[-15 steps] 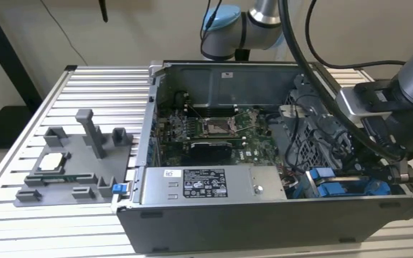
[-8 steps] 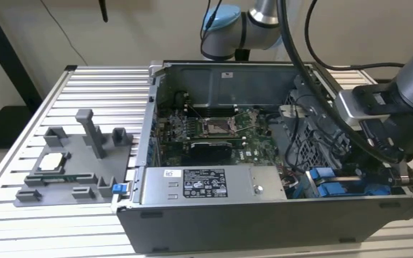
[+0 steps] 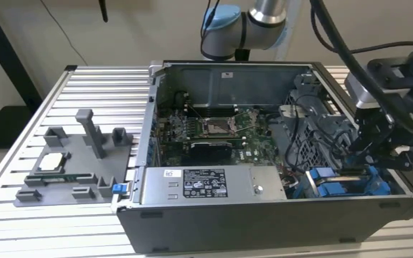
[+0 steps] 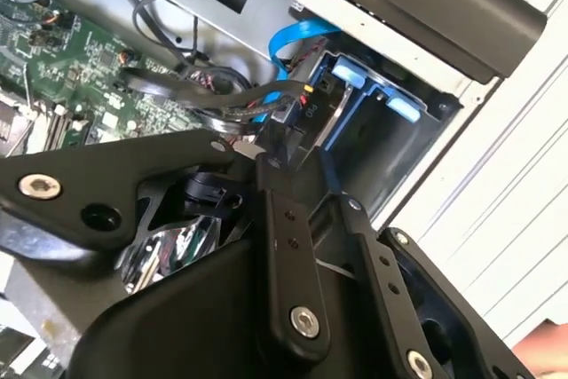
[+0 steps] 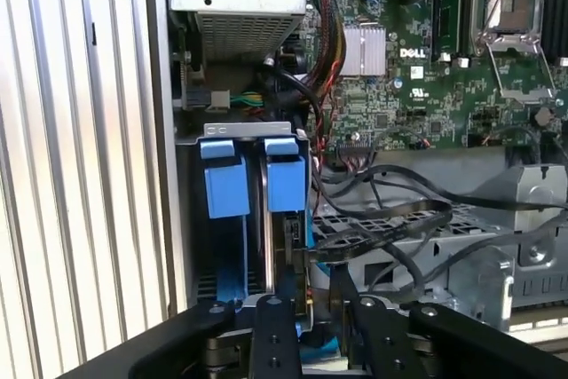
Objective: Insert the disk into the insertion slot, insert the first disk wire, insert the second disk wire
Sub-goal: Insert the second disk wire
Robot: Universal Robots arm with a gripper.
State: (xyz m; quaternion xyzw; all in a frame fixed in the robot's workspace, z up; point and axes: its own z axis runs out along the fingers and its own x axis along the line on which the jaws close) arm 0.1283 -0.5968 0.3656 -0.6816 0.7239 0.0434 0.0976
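Observation:
My gripper [image 3: 368, 161] hangs over the front corner of the open computer case, on the exterior view's right. The insertion slot [image 5: 235, 130] is a grey bay with blue tabs. In it the disk [image 5: 286, 179] stands edge-on in its blue carrier, also seen in the second wrist view [image 4: 342, 99]. A black disk wire connector [image 4: 295, 117] sits against the disk's edge, and its black cable [image 5: 373, 237] trails toward the fan cage. The gripper [image 5: 306, 295] is shut on this connector, with the fingertips [image 4: 266, 164] right at it. A flat blue wire [image 4: 288, 42] runs down beside the connector.
The grey power-supply box [image 3: 214, 185] lies along the case front beside the bay. The motherboard [image 3: 206, 129] fills the case floor, and the perforated fan cage [image 3: 314, 142] with loose black cables stands behind the bay. A grey fixture [image 3: 77, 161] sits on the slatted table at the exterior view's left.

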